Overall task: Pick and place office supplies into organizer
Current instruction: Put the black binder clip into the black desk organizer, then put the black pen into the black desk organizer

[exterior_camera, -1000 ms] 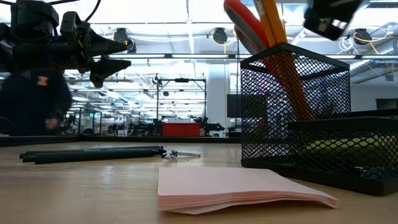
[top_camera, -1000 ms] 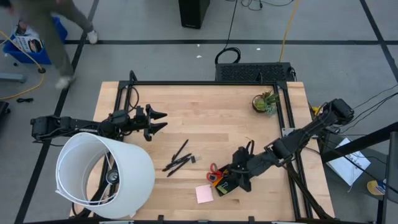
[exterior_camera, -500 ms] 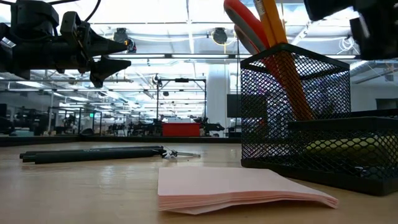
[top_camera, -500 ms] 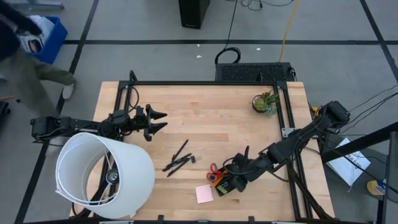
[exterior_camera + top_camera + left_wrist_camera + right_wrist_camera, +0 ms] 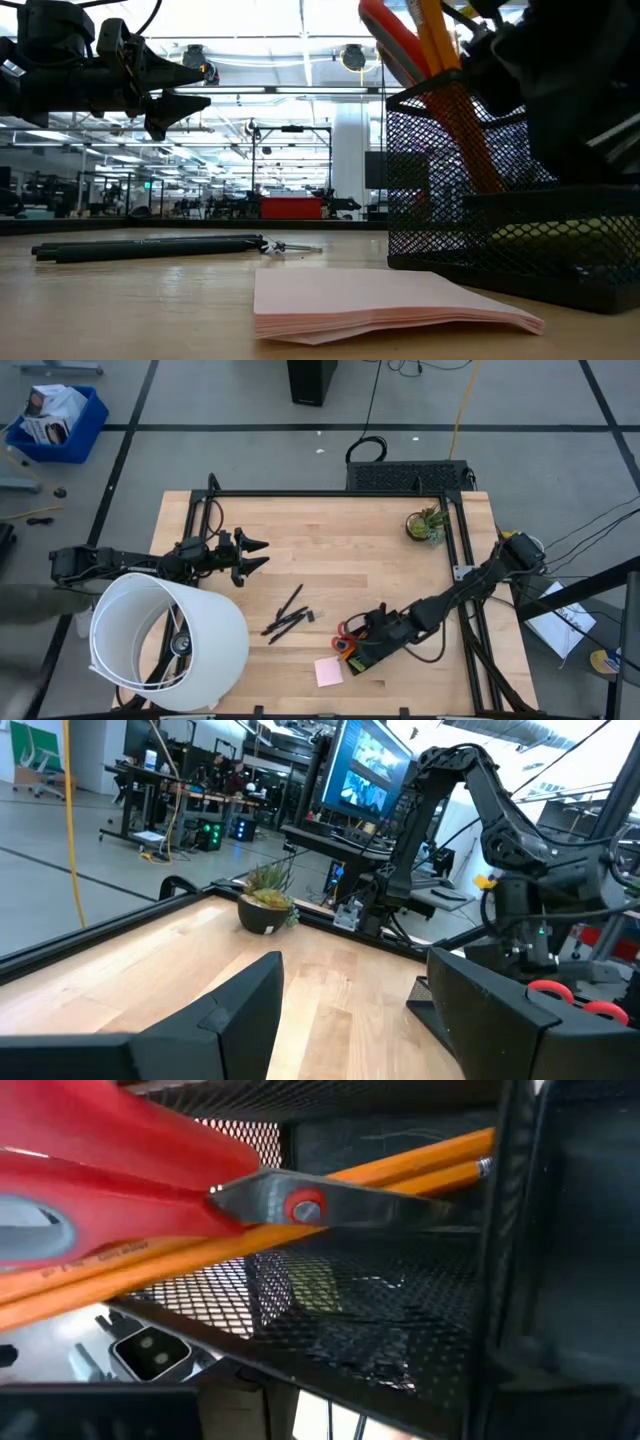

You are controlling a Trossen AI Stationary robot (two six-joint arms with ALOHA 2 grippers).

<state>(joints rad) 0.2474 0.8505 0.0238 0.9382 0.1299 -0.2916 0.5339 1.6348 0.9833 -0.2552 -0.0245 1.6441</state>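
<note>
A pale wood table fills the high view, a white shade at its 8 o'clock corner and a plant toward 1 o'clock. The black mesh organizer sits near 5 o'clock, holding scissors and pencils. The right gripper hangs right over it; whether its fingers grip anything I cannot tell. Pens lie mid-table, the pink pad just beside the organizer. The left gripper hovers at 9 o'clock, fingers spread.
</note>
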